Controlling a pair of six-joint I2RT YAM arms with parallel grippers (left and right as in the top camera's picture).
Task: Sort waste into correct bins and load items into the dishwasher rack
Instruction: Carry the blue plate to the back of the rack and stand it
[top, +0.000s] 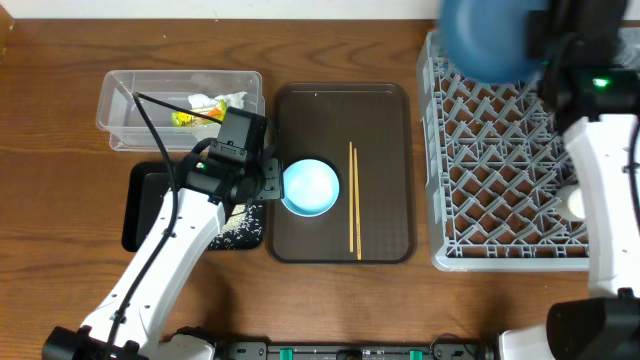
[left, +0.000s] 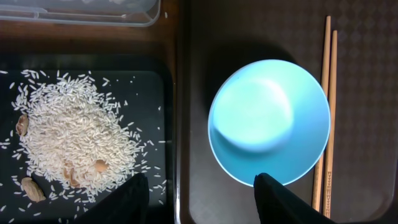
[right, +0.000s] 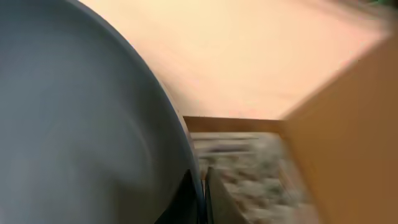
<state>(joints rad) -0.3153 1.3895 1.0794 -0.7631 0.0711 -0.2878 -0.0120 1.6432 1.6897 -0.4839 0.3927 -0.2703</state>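
While the right claw (right: 198, 200) pinches the rim of the dark blue plate (top: 488, 40), the plate hangs above the 12 o'clock edge of the dishwasher rack (top: 500, 170). Right wrist view is blurred. The grip is read from the rim running between two dark finger shapes, so it is a judgement. A rim hold likely lets the plate go down on edge between the pegs.

Left claw (left: 200, 182) is part open and holds nothing. It hovers over the seam between the black tray (top: 140, 215) and the brown serving tray (top: 385, 120). One finger (left: 132, 200) is over the black tray's edge, the other at the 9 o'clock rim of the light blue bowl (left: 268, 121). The bowl sits empty, apparently opening up, on the serving tray at centre of the overhead view. The partial spread probably suits taking the bowl by its wall.

Around:
- Rice grains (left: 74, 134) are heaped in the black tray with a few brown bits among them.
- Chopsticks (left: 328, 106) lie parallel just beside the bowl at its 3 o'clock, close enough to be nudged during a grab.
- Clear tub (top: 115, 115), at 10 o'clock on the worktop, holds the white napkin (top: 205, 100) and the yellow-green wrapper (top: 183, 118).
- Cups cannot be made out. A pale shape at the rack's 3 o'clock side is partly behind the right arm.
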